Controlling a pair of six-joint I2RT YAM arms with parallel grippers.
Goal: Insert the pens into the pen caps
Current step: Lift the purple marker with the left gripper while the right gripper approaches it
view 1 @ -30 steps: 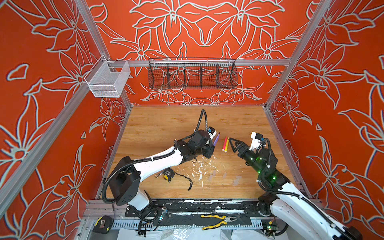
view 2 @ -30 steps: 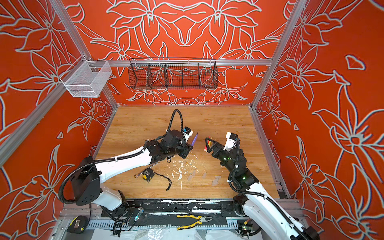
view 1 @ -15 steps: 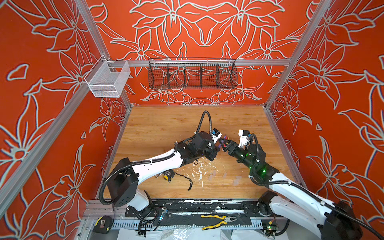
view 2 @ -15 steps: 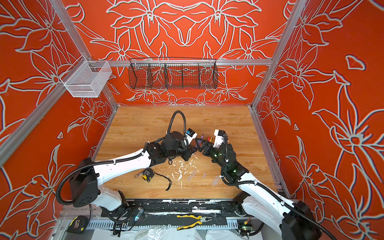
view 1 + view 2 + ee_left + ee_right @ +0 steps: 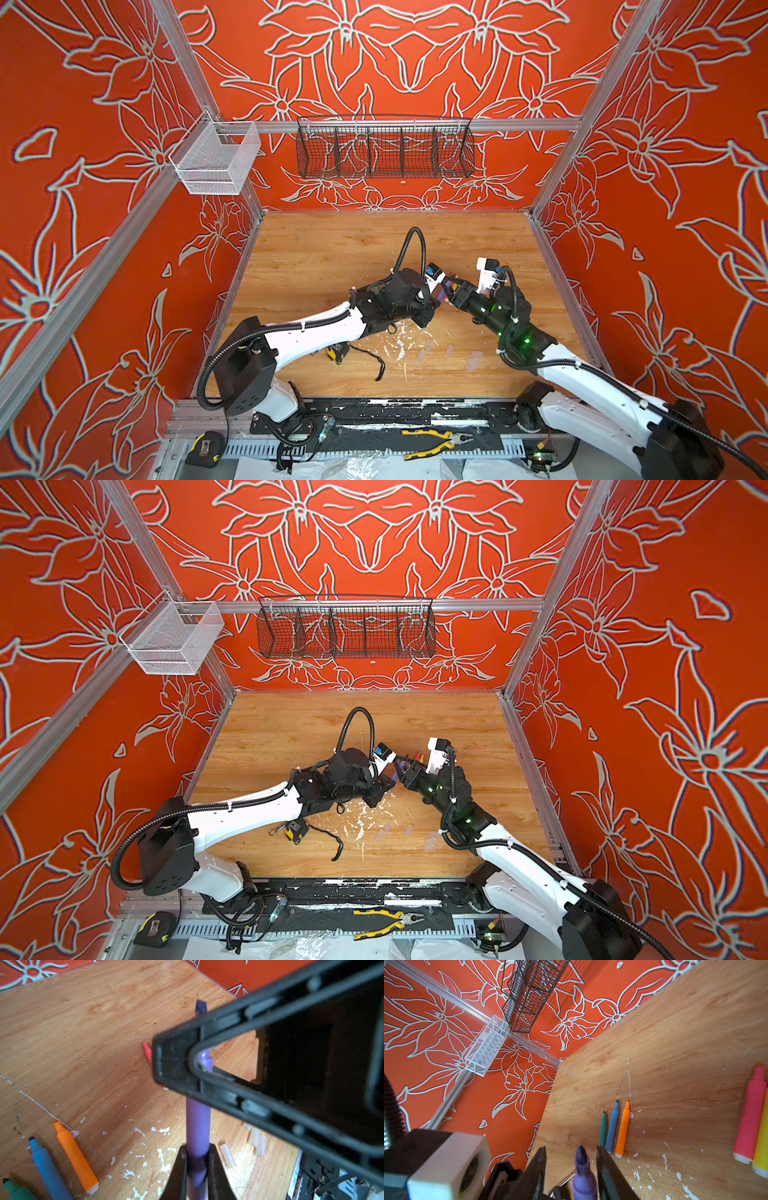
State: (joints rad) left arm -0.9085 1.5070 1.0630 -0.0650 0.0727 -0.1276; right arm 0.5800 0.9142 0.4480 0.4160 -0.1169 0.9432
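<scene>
My left gripper (image 5: 197, 1147) is shut on the barrel of a purple pen (image 5: 197, 1122), held above the table. In both top views the grippers meet at mid table: the left gripper (image 5: 435, 298) and the right gripper (image 5: 451, 289). My right gripper (image 5: 571, 1148) is open, with the purple pen (image 5: 583, 1178) and its tip between the fingers and a gap on one side. Teal (image 5: 602, 1128), blue (image 5: 612, 1126) and orange (image 5: 623, 1128) pens lie together. Pink (image 5: 750, 1118) and yellow (image 5: 762, 1147) pens lie apart from them. Clear pen caps (image 5: 227, 1155) (image 5: 257, 1140) lie loose on the wood.
White paint flecks (image 5: 399, 345) mark the wooden table (image 5: 332, 257). A tape measure with a black strap (image 5: 336, 353) lies under the left arm. A black wire basket (image 5: 384, 147) and a white mesh basket (image 5: 216, 162) hang on the walls. Pliers (image 5: 432, 442) lie on the front rail.
The right arm has swung left to the left gripper and its jaws have narrowed round the purple pen's tip. The left gripper kept hold of the pen and shifted slightly right.
</scene>
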